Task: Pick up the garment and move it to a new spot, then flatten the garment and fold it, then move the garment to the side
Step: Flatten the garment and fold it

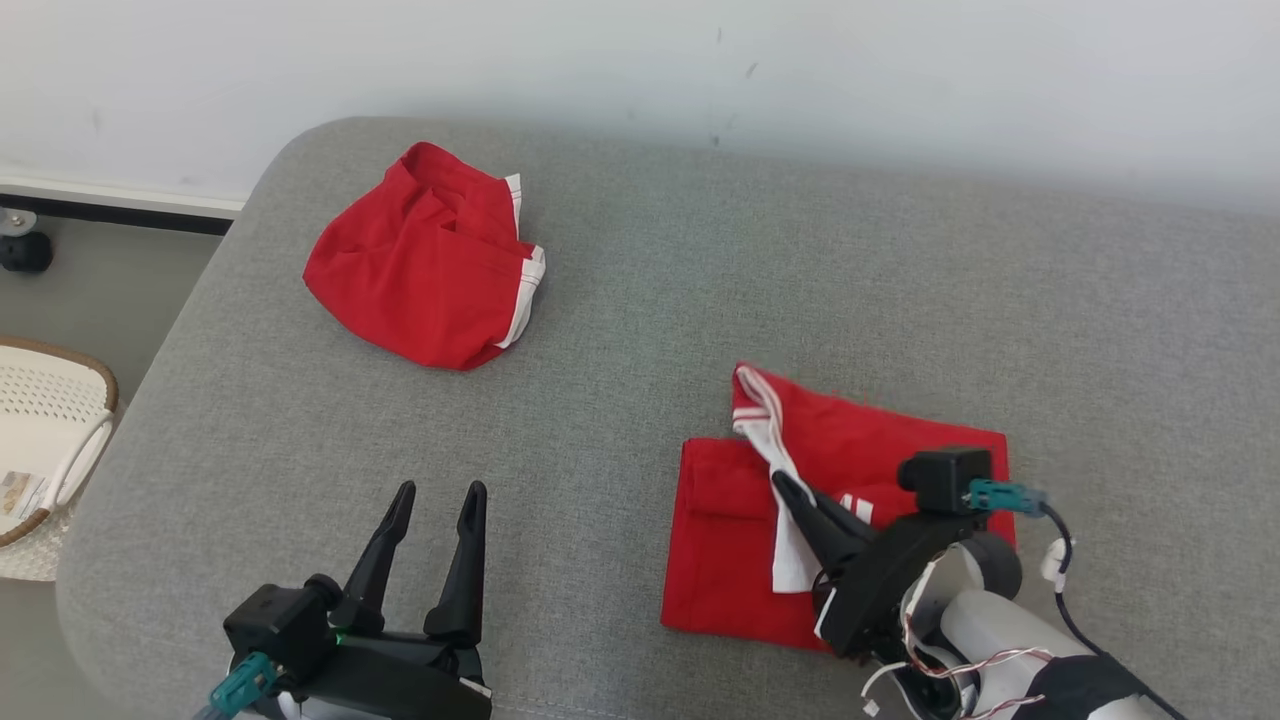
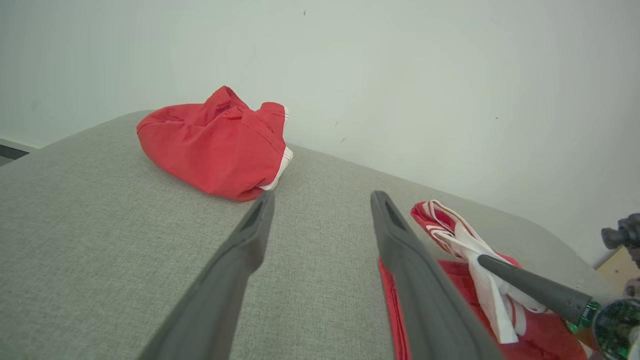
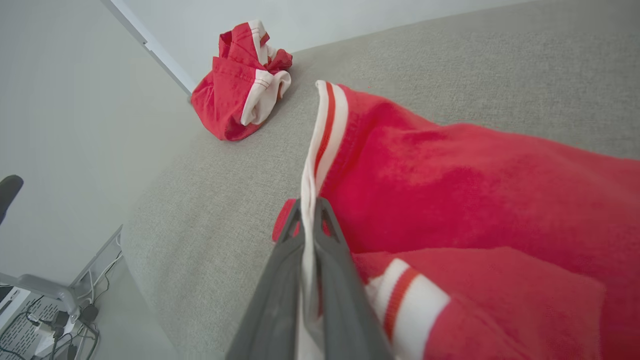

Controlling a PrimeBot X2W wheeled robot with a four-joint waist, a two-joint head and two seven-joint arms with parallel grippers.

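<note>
The garment [image 1: 740, 540] is red with white striped trim and lies folded into a rough rectangle on the grey cushion [image 1: 850, 260], at the right front. My right gripper [image 1: 785, 487] is shut on its white striped band [image 3: 320, 140], which rises a little off the fabric [image 3: 450, 190]. In the left wrist view the same band [image 2: 465, 240] stands up beside the right gripper [image 2: 482, 259]. My left gripper [image 1: 440, 490] hovers open at the left front with nothing between its fingers [image 2: 240, 250], well left of the garment [image 2: 445, 270].
A second red garment [image 1: 420, 270] [image 2: 215, 145] [image 3: 235, 95] lies crumpled at the cushion's far left. A white basket [image 1: 50, 440] sits on the floor past the left edge. The white wall runs behind the cushion. Cables lie on the floor [image 3: 45, 325].
</note>
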